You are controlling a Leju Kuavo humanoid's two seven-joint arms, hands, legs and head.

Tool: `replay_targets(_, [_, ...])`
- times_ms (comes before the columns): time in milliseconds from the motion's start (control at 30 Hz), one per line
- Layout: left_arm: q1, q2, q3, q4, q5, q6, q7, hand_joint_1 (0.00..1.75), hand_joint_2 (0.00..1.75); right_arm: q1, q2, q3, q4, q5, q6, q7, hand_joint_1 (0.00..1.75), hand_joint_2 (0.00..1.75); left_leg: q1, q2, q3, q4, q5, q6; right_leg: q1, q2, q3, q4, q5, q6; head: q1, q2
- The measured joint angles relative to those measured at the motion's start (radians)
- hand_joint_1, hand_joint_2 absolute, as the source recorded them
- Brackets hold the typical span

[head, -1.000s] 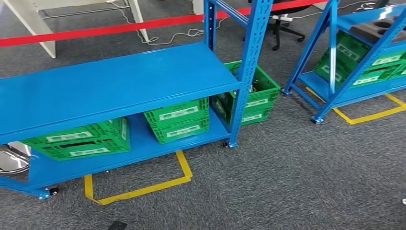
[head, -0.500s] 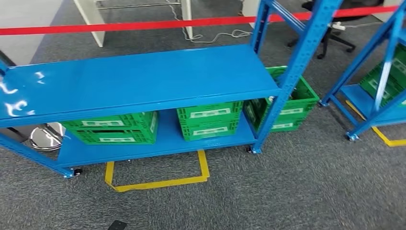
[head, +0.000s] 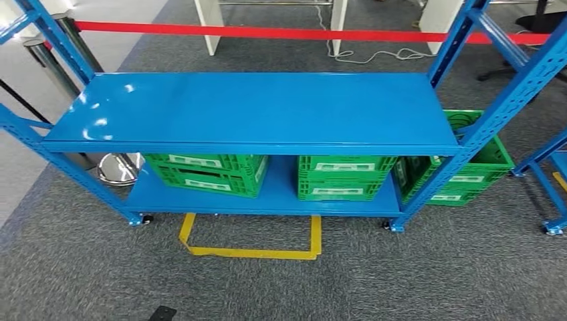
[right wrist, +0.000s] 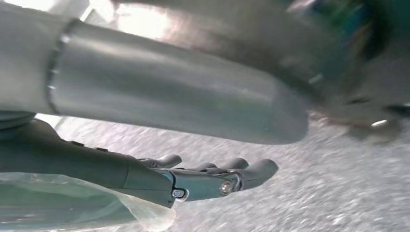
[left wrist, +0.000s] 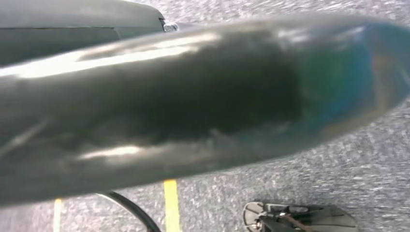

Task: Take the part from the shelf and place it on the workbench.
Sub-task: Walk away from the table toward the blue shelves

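A blue steel shelf unit (head: 254, 110) stands square ahead on grey carpet (head: 401, 281), its bare top board running from far left to right; its blue perforated uprights (head: 498, 114) rise at the right corners. On the lower board (head: 281, 197) sit two green plastic crates: the left crate (head: 204, 172) under the left half, the middle crate (head: 346, 176) under the right half, with a narrow gap between them; a third green crate (head: 468, 167) stands on the carpet just beside the right uprights, partly behind them. Yellow floor tape (head: 251, 244) marks an open rectangle on the carpet just near of the shelf; a red barrier tape (head: 267, 31) stretches left to right beyond it; a chrome stanchion base (head: 119, 168) sits at the far left by the shelf's leg; a second blue rack (head: 551, 194) shows at the right edge.

In the right wrist view the right hand (right wrist: 203, 181) hangs over the carpet, its dark fingers (right wrist: 241, 171) gently curled and close together; a clear plastic bag (right wrist: 72, 203) lies against the palm side, but whether the fingers grip it I cannot tell; what the bag holds I cannot tell either, so the part's place is uncertain.

The left wrist view is blurred, with carpet and a yellow line (left wrist: 170, 205) across it; the left hand's fingers cannot be told.
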Motion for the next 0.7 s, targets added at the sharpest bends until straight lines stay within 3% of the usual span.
replay_targets(33, [0.002, 0.0, 0.002, 0.0, 0.002, 0.001, 0.0, 0.0, 0.0, 0.0, 0.0, 0.003, 0.0, 0.006, -0.024, 0.0, 0.0, 0.0, 0.003, -0.008, -0.003, -0.001, 0.002, -0.006, 0.001, -0.01, 0.002, 0.0, 0.001, -0.007, 0.0, 0.0])
replay_targets(100, [0.004, 0.0, 0.007, 0.0, 0.004, 0.003, -0.001, 0.0, 0.0, -0.001, 0.0, 0.007, -0.001, 0.009, -0.059, 0.001, 0.0, 0.0, 0.002, 0.022, -0.013, 0.02, -0.011, -0.016, 0.0, -0.028, 0.008, -0.005, 0.004, -0.02, -0.005, 0.0])
replay_targets(167, [0.0, 0.0, 0.009, 0.0, 0.004, 0.005, -0.003, 0.0, 0.0, 0.0, -0.001, 0.007, -0.001, 0.006, -0.068, 0.003, 0.0, 0.0, 0.001, 0.083, -0.055, 0.112, -0.058, -0.024, 0.001, -0.049, 0.014, -0.009, 0.001, -0.031, -0.011, 0.0])
replay_targets(200, [-0.002, 0.0, 0.01, 0.0, 0.004, 0.006, -0.004, 0.0, 0.0, 0.001, -0.001, 0.007, -0.001, 0.004, -0.067, 0.004, 0.0, 0.0, 0.002, 0.102, -0.088, 0.179, -0.087, -0.027, 0.003, -0.06, 0.016, -0.009, -0.001, -0.034, -0.014, 0.0])
replay_targets(267, [-0.001, 0.0, 0.012, 0.0, 0.004, 0.007, -0.004, 0.0, 0.0, 0.002, -0.001, 0.007, -0.001, 0.001, -0.065, 0.004, 0.0, 0.0, 0.004, 0.115, -0.134, 0.271, -0.109, -0.03, 0.005, -0.078, 0.02, -0.009, -0.007, -0.037, -0.014, 0.0])
replay_targets(300, [0.0, 0.0, 0.013, 0.0, 0.004, 0.008, -0.004, 0.0, 0.0, 0.003, -0.001, 0.007, -0.001, 0.001, -0.065, 0.004, 0.0, 0.0, 0.005, 0.116, -0.133, 0.267, -0.093, -0.03, 0.006, -0.083, 0.023, -0.009, -0.009, -0.036, -0.014, 0.0])
replay_targets(333, [0.002, 0.0, 0.013, 0.0, 0.004, 0.008, -0.004, 0.0, 0.0, 0.002, -0.001, 0.007, -0.001, 0.0, -0.064, 0.004, 0.0, 0.0, 0.005, 0.117, -0.113, 0.225, -0.061, -0.027, 0.006, -0.086, 0.027, -0.009, -0.012, -0.035, -0.014, 0.0])
replay_targets(367, [0.003, 0.0, 0.014, 0.0, 0.004, 0.009, -0.004, 0.0, 0.0, 0.002, -0.001, 0.007, -0.001, -0.001, -0.063, 0.003, 0.0, 0.0, 0.003, 0.117, -0.081, 0.157, -0.024, -0.022, 0.006, -0.089, 0.031, -0.009, -0.014, -0.034, -0.014, 0.0])
replay_targets(433, [0.002, 0.004, 0.015, 0.0, 0.004, 0.007, -0.004, 0.0, 0.0, 0.0, -0.001, 0.007, -0.001, -0.001, -0.06, 0.002, 0.0, 0.0, -0.004, 0.119, -0.022, 0.038, 0.01, -0.008, 0.007, -0.093, 0.035, -0.011, -0.021, -0.025, -0.014, 0.0])
replay_targets(467, [0.001, 0.005, 0.015, 0.0, 0.004, 0.006, -0.004, 0.0, 0.0, 0.0, -0.001, 0.007, -0.001, -0.001, -0.058, 0.001, 0.0, 0.0, -0.008, 0.119, -0.006, 0.006, 0.009, -0.001, 0.006, -0.094, 0.035, -0.014, -0.023, -0.018, -0.014, 0.0])
replay_targets(600, [0.004, 0.008, 0.019, 0.0, 0.004, 0.003, -0.004, 0.0, 0.0, -0.002, -0.001, 0.007, -0.001, 0.0, -0.052, -0.001, 0.0, 0.0, -0.006, 0.118, 0.018, -0.023, 0.001, 0.019, 0.005, -0.098, 0.046, 0.006, -0.022, 0.011, -0.011, 0.0])
replay_targets(633, [0.005, 0.008, 0.02, 0.0, 0.004, 0.003, -0.004, 0.0, 0.0, -0.003, -0.001, 0.007, -0.001, 0.0, -0.051, -0.002, 0.0, 0.0, -0.004, 0.117, 0.026, -0.026, 0.001, 0.023, 0.005, -0.098, 0.034, 0.031, -0.039, 0.013, -0.009, 0.0])
replay_targets(700, [0.003, 0.01, 0.02, 0.0, 0.004, 0.003, -0.004, 0.0, 0.0, -0.006, -0.001, 0.007, -0.001, 0.0, -0.051, -0.002, 0.0, 0.0, -0.005, 0.118, 0.033, -0.028, -0.003, 0.029, 0.006, -0.098, -0.029, 0.133, -0.086, 0.016, -0.004, 0.0])
